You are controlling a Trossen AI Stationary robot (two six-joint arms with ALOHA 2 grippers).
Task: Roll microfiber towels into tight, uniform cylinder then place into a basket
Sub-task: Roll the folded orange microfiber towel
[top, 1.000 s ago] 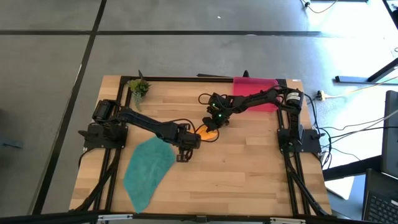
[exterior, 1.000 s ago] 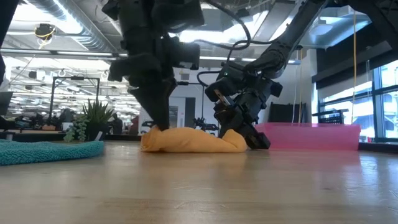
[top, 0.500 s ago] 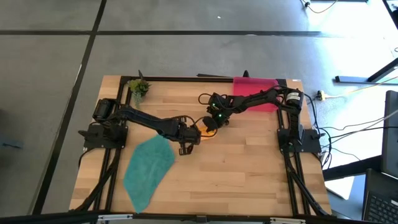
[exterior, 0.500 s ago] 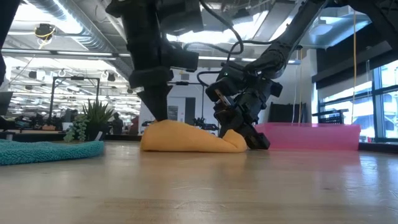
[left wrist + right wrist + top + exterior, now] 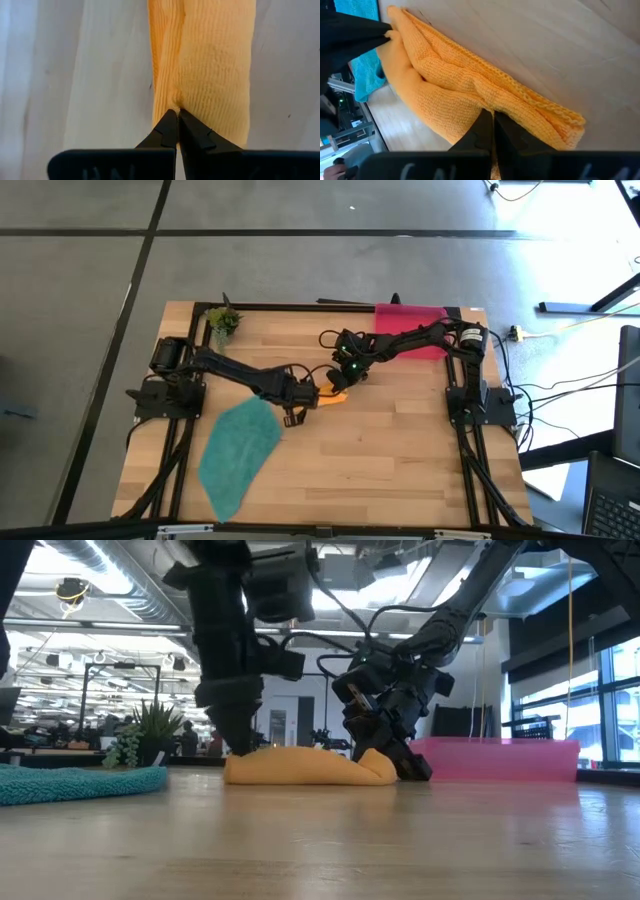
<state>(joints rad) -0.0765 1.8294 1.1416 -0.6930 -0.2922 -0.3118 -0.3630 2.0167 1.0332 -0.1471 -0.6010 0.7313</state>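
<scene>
Orange towel (image 5: 305,767) mid-table, a loose flattish roll well short of the pink basket (image 5: 411,316); teal towel (image 5: 238,450) spread flat, untouched. Over the last second the left gripper (image 5: 176,116) slid outward along the roll to its end, fingers pinched on the fabric edge. Right gripper (image 5: 491,116) unmoved, clamped on the other end; roll looks slack, probably needs tightening before basketing.
</scene>
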